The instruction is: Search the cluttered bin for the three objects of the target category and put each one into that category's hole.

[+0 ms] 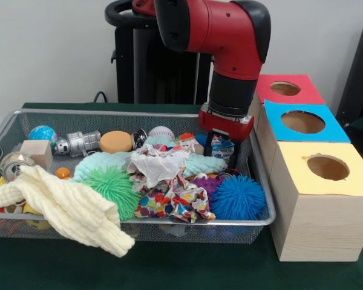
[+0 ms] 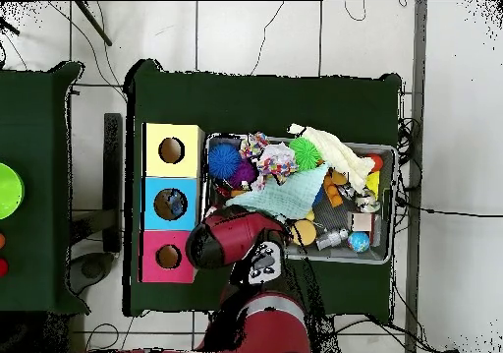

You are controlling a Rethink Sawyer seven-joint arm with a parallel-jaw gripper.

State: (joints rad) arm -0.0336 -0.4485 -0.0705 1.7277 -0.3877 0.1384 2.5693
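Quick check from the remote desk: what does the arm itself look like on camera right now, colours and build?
The arm is glossy red with black sections: a thick rounded red shell, a black cap at the elbow, a black cylindrical band below it, then a red collar with a black block beneath. From overhead the arm shows the same red, with a pale grey panel carrying dark controls. The gripper's tips are hidden among the bin's clutter.

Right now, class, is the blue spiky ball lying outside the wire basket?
No: in the front view the blue spiky ball lies inside the wire basket, in the corner nearest the yellow box.
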